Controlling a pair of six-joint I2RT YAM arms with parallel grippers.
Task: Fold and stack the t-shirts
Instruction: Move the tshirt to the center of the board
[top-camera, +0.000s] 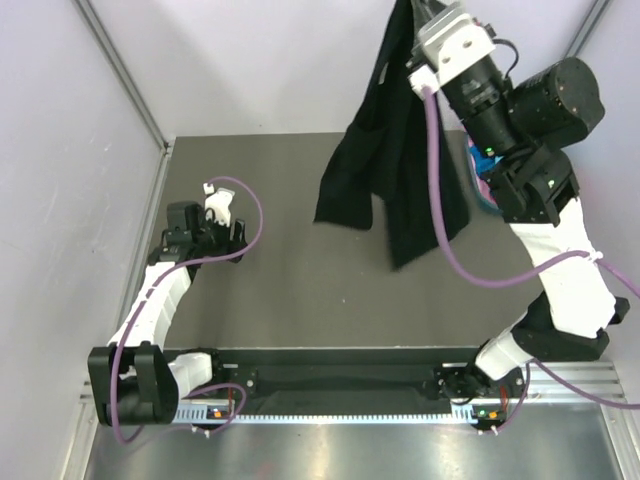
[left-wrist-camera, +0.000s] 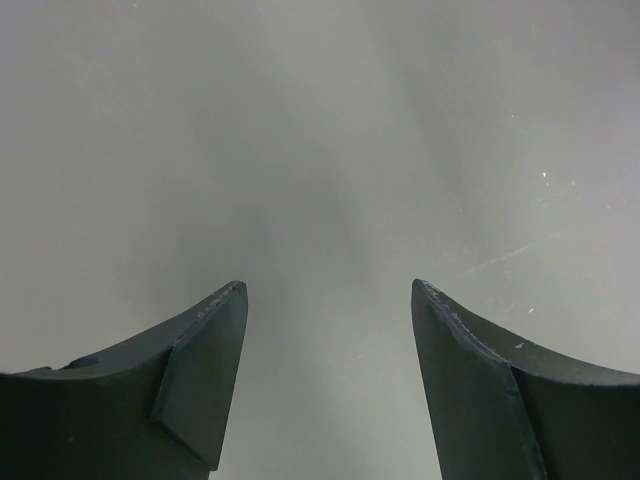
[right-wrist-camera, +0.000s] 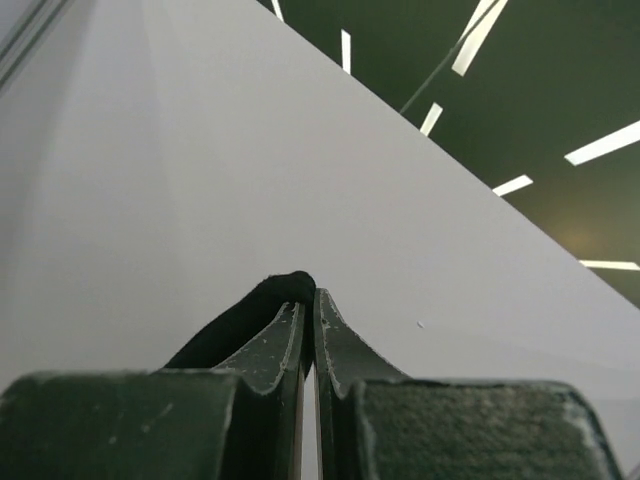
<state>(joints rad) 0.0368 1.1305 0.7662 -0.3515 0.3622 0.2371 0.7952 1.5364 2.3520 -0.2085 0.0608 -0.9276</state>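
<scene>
- Top external view is showing me the right gripper (top-camera: 428, 12) raised high at the far right of the table (top-camera: 280, 290), almost leaving the top of the picture.
- Its fingers are pinching the black t-shirt (top-camera: 400, 170), which is hanging down from them in loose folds; I cannot tell whether its lower edges are touching the table.
- On the right wrist camera I am seeing the right gripper (right-wrist-camera: 313, 297) with its fingers pressed together and a small fold of the black t-shirt (right-wrist-camera: 250, 312) bulging out at their tips, against a pale wall.
- I am also noticing a sliver of coloured cloth (top-camera: 482, 178), turquoise, pink and blue, peeking out behind the right arm at the table's right side; I cannot tell how it is lying.
- The left gripper (top-camera: 188, 222) is sitting low over the left side of the table, well apart from the black t-shirt.
- On the left wrist camera its fingers (left-wrist-camera: 205, 380) are standing wide apart, gripping nothing, and only bare grey table (left-wrist-camera: 320, 150) is showing between them.
</scene>
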